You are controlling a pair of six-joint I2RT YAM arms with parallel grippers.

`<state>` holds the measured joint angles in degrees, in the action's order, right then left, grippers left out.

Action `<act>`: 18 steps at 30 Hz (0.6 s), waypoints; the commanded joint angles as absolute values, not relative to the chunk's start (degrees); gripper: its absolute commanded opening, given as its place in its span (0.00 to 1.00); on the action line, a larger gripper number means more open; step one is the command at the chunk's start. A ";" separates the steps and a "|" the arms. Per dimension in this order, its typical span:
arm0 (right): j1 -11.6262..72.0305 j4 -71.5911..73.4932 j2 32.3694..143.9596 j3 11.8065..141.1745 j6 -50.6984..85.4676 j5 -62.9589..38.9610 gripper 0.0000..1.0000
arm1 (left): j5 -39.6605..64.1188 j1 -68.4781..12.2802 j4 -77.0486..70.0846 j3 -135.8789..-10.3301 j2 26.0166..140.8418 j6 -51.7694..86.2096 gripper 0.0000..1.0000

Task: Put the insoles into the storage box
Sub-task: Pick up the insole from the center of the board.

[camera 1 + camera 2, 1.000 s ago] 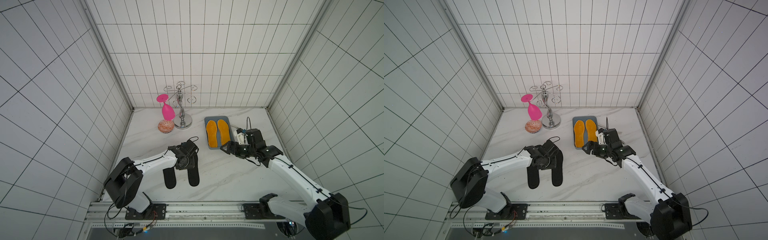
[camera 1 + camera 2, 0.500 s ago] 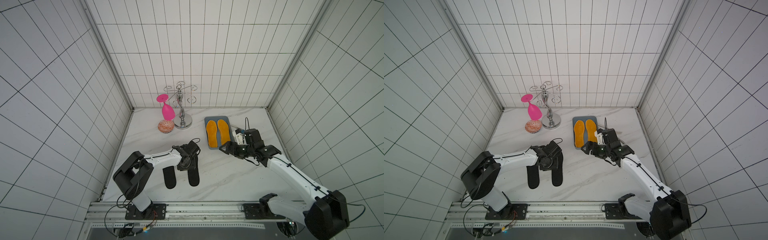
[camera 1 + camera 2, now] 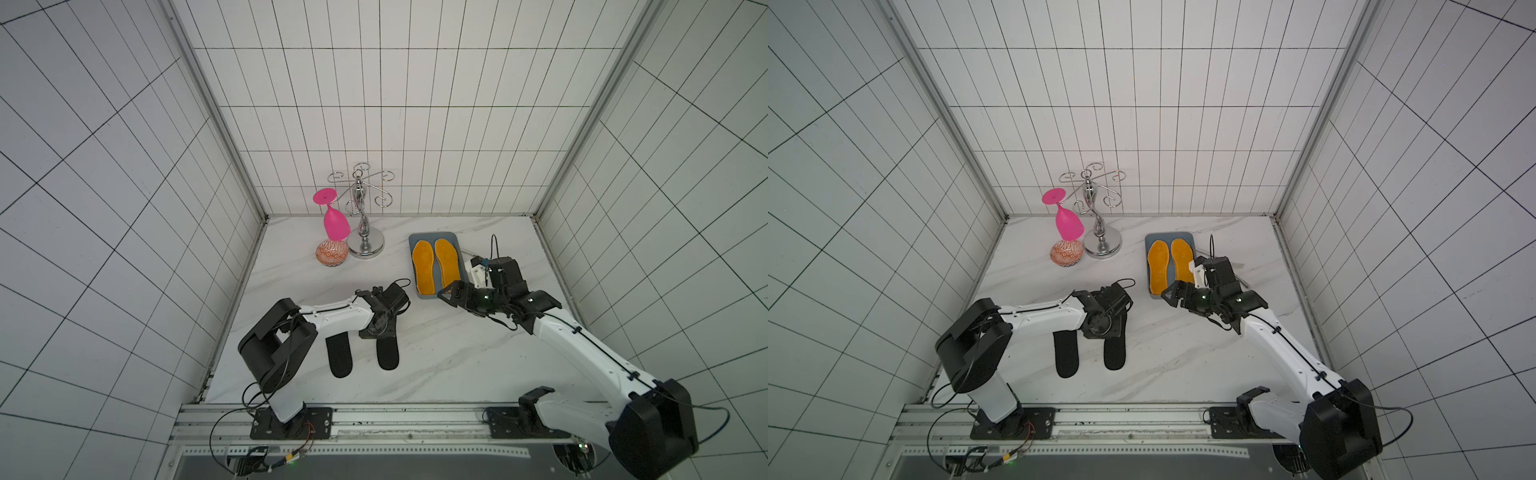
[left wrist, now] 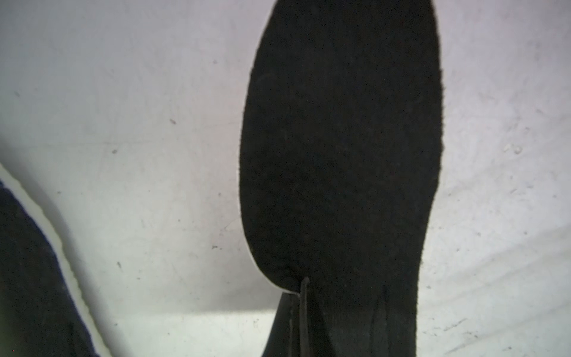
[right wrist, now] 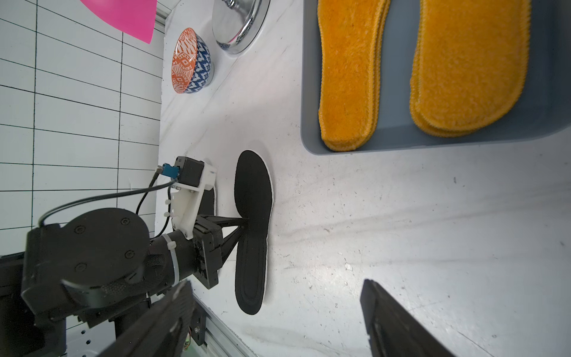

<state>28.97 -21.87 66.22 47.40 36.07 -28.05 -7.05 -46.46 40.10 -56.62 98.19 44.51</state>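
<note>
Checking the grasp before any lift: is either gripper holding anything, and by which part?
The left gripper pinches a black insole by its side edge, about mid-length. The right gripper is open and empty.

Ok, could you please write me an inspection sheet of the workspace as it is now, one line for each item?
Surface: white marble tabletop, small marks, no spill seen.
Job's things: storage box holds orange insoles in two stacks; held black insole and second black insole lie on the tabletop outside it.
Clutter: pink glass inverted beside chrome rack; patterned bowl; metal cutlery partly hidden behind the right arm.
Grippers: left gripper shut on the held black insole's edge; right gripper open, empty, at the box's near end.
Cables: left wrist cable loop clear of the insoles; loose wires under the front rail.
Surroundings: tiled walls on three sides.
</note>
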 commanded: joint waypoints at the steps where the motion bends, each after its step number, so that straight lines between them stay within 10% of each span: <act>1: 29.62 -20.64 66.27 45.90 36.64 -27.95 0.88 | -5.70 -46.43 42.01 -52.90 100.97 44.22 0.00; 18: 29.86 -16.52 66.16 45.47 38.07 -31.99 0.86 | 2.92 -38.99 39.82 -54.61 81.83 41.03 0.00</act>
